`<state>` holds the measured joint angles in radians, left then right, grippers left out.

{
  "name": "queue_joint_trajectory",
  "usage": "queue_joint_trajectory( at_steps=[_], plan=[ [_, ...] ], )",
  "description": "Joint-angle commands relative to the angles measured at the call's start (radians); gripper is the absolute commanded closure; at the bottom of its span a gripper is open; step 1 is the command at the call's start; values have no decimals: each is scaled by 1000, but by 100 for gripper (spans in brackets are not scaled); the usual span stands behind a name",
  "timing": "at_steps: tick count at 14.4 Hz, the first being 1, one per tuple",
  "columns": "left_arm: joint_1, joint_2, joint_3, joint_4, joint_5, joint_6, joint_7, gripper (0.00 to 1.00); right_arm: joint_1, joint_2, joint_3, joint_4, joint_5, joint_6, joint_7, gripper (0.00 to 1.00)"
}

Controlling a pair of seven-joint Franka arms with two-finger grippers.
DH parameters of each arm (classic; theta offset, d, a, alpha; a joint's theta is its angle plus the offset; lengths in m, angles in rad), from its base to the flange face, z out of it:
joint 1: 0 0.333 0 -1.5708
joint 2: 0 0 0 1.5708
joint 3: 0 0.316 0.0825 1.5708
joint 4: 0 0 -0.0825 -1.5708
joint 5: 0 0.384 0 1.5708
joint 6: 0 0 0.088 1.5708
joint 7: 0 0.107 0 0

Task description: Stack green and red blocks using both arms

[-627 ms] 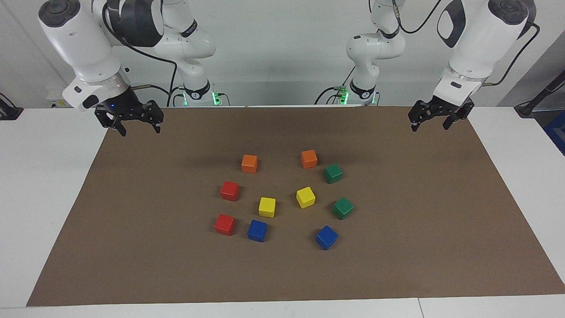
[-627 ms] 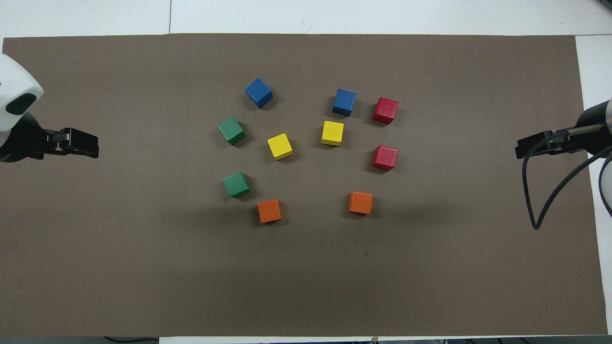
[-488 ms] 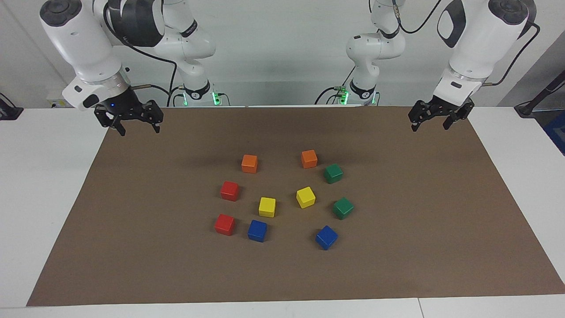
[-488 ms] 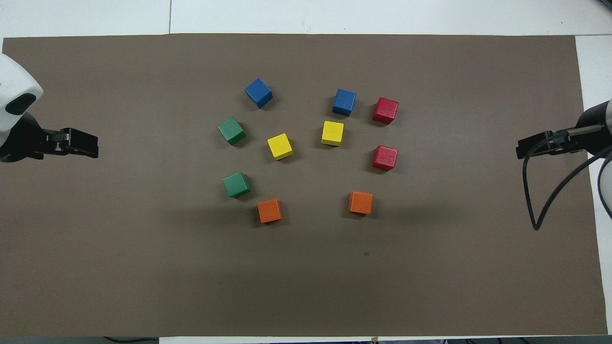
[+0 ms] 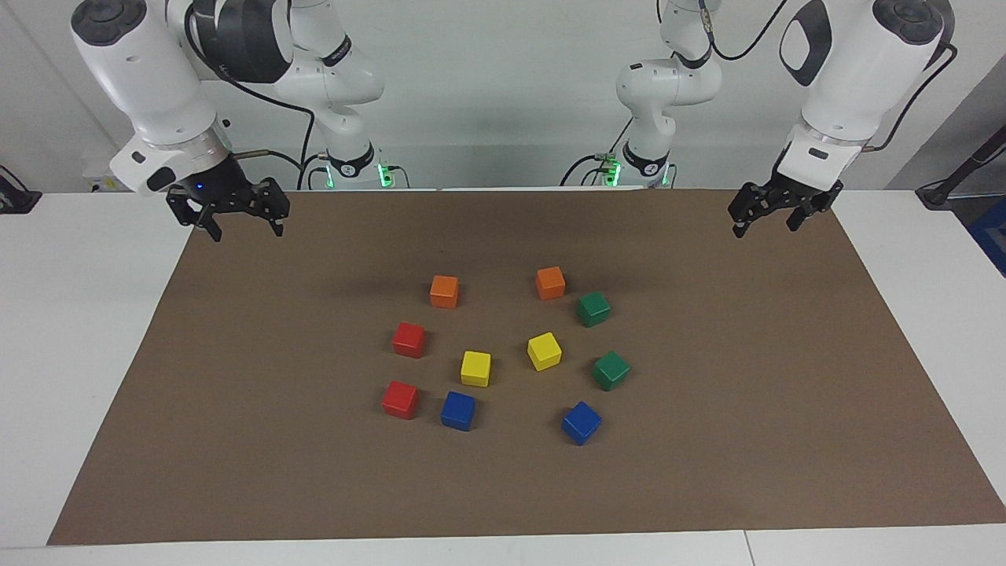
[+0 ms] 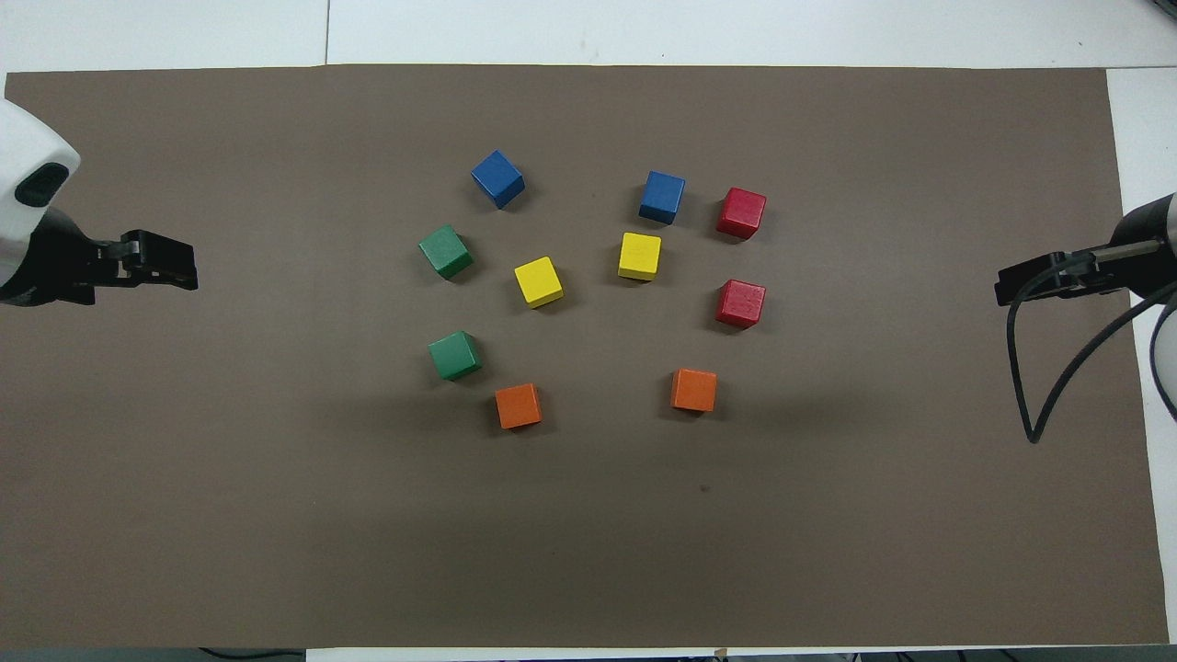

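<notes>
Two green blocks lie apart on the brown mat toward the left arm's end of the cluster, one nearer the robots [image 5: 593, 308] [image 6: 454, 355] and one farther [image 5: 611, 370] [image 6: 446, 251]. Two red blocks lie apart toward the right arm's end, one nearer [image 5: 409, 339] [image 6: 740, 303] and one farther [image 5: 400, 399] [image 6: 741, 212]. My left gripper [image 5: 766, 224] [image 6: 161, 273] is open and empty, up over the mat's edge at its own end. My right gripper [image 5: 245, 226] [image 6: 1021, 283] is open and empty, up over the mat's edge at its end. Both are well away from the blocks.
Two orange cubes [image 5: 444, 291] [image 5: 550, 282] lie nearest the robots. Two yellow cubes [image 5: 475, 368] [image 5: 544, 350] lie in the middle of the cluster. Two blue cubes [image 5: 458, 410] [image 5: 581, 422] lie farthest. The brown mat [image 5: 747, 440] covers most of the white table.
My left gripper has shifted slightly toward the blocks. My right gripper has barely moved. The blocks have not moved.
</notes>
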<state>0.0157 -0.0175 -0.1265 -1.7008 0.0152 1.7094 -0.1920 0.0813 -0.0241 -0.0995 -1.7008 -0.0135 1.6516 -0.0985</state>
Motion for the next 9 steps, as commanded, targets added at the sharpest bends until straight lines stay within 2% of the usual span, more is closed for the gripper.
queue_joint_trajectory(
  at_steps=[1,3,5,6,8,9],
  plan=[
    [-58,46,-4,-65,-11,105,-79,0,-12,-16,12,-11,-17,-6,-12,0],
    [-123,109,-4,-89,-11,195,-255,0,-12,-16,12,-11,-17,-9,-12,0],
    [-173,120,-4,-172,-11,318,-419,0,-12,-16,11,-10,-17,-10,-12,0],
    [-201,122,-4,-218,-11,400,-432,0,-14,-16,11,-11,-17,-12,-12,0],
    [-261,187,-1,-227,-9,444,-458,0,-23,-17,12,-13,-19,-1,-17,0],
    [-272,194,-1,-236,-8,459,-469,0,-12,-25,12,-26,-19,-3,-11,0]
  ],
)
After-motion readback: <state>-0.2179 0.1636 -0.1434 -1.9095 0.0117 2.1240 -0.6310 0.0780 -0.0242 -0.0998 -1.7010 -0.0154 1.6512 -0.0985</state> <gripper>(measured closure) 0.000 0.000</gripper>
